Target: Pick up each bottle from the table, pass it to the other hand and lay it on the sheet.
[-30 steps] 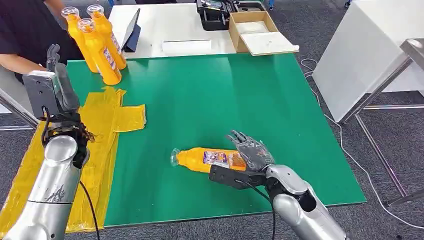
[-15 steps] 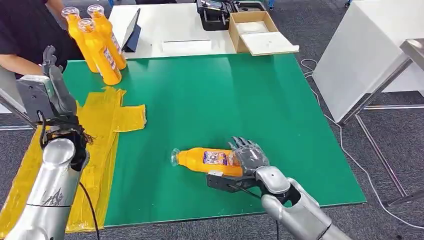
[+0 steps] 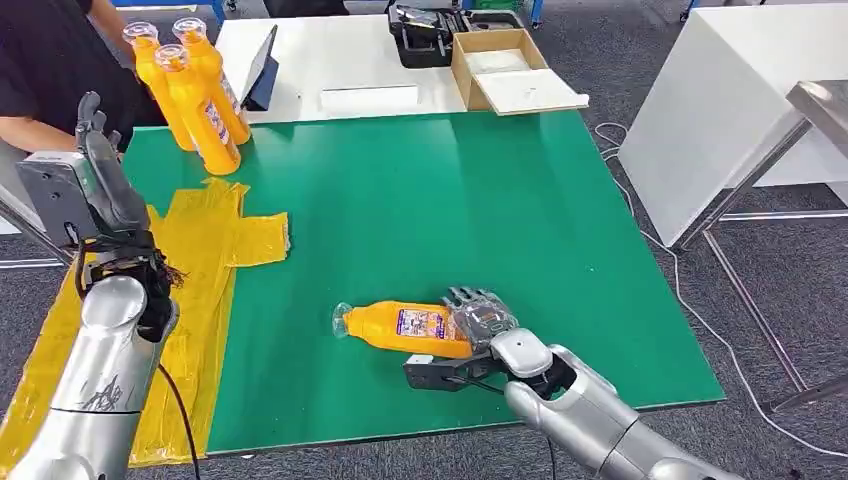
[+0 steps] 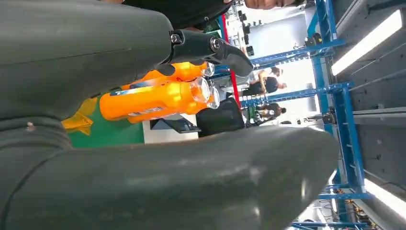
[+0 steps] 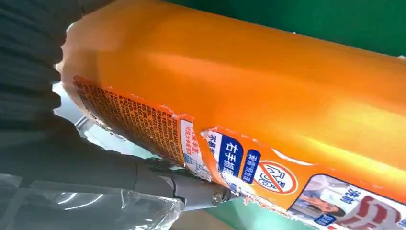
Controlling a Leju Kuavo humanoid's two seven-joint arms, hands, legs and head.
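Near the front edge of the green desk (image 3: 560, 250), the right hand (image 3: 482, 318) holds its open dark fingers at the base end of an orange bottle (image 3: 405, 327) that lies on its side, its clear cap pointing toward the robot's left. From the right wrist camera the bottle's orange body and torn printed label press close against the hand, with a grey finger under the label edge, but the hand is not clamped on the bottle. The bottle rests on the green surface, well apart from the yellow sheet (image 3: 205, 250).

Off to the left, the left hand (image 3: 95, 175) is raised above the sheet's edge, fingers pointing up and holding nothing; from its own wrist camera the thumb and a dark finger stand apart.

Beyond the sheet, at the desk's far left corner, three more orange bottles (image 3: 195, 95) stand upright, touching one another. A person in a dark top (image 3: 45, 70) is just beside them. Behind the green surface, a white desk (image 3: 330, 50) carries an open cardboard box (image 3: 505, 70) and a black case (image 3: 425, 30).
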